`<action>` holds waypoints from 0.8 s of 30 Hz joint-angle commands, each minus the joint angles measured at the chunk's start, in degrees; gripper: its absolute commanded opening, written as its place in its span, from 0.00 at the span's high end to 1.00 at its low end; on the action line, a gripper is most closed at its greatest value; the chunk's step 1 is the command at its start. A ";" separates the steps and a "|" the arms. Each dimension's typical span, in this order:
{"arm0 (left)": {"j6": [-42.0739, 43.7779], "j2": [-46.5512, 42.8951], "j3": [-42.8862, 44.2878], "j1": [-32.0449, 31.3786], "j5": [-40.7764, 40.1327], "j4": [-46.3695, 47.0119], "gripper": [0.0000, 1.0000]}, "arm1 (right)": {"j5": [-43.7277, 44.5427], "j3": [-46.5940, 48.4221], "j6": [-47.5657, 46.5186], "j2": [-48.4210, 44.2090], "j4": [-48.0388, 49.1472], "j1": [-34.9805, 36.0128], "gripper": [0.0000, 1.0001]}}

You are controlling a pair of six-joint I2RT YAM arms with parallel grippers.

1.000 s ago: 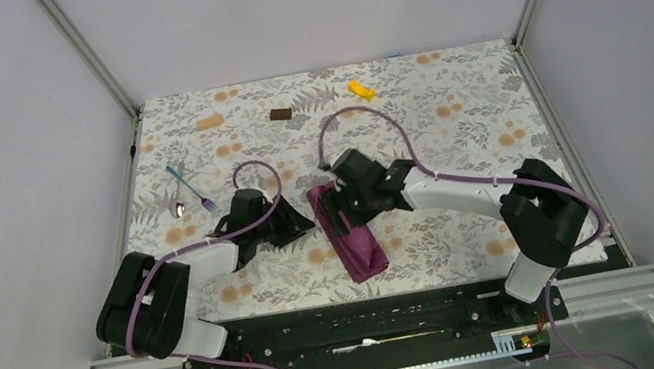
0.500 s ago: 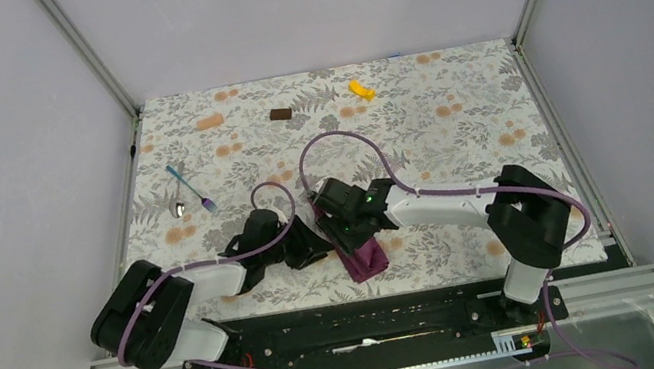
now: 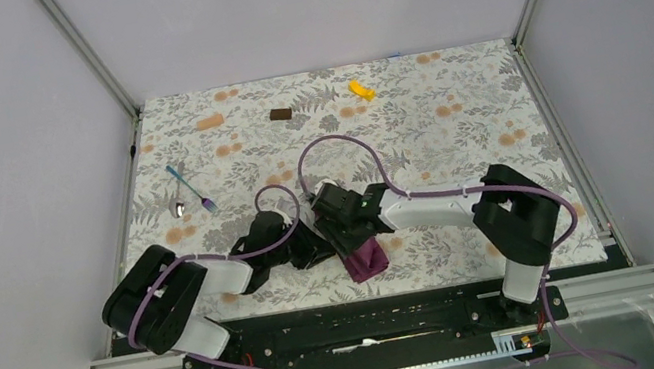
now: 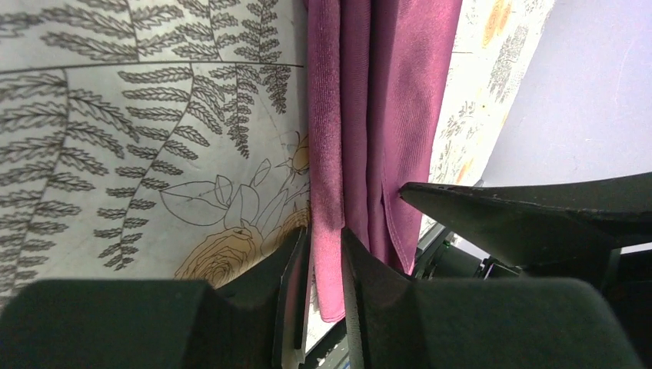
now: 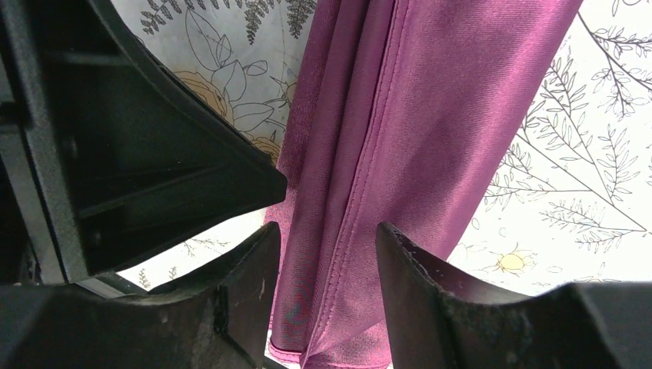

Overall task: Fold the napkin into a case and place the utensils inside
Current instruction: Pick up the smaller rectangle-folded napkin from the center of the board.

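Floral cover (image 3: pixel 452 112) over the table. Plum napkin (image 3: pixel 365 259) near its front edge, gathered lengthwise into a narrow strip, not yet shaped into a case. Left gripper (image 4: pixel 324 250) pinching one edge fold. Right gripper (image 5: pixel 327 254) astride the strip, jaws parted, grip impossible to tell. Fork (image 3: pixel 192 190) and spoon (image 3: pixel 177 209) close together at far left, untouched, yet to be inserted.
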 commanded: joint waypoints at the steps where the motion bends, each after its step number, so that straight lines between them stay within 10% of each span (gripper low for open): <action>1: -0.68 2.81 -0.49 -1.03 -2.27 -0.42 0.74 | 2.12 -0.71 0.67 0.72 1.99 1.25 0.45; 12: -2.26 3.70 -2.04 -1.46 -4.37 0.52 0.80 | 7.22 -1.36 1.72 2.91 3.02 3.23 0.56; 24: -3.35 6.69 -2.93 -2.22 -3.85 4.58 0.86 | 6.21 -0.10 3.86 -3.06 2.14 3.37 1.00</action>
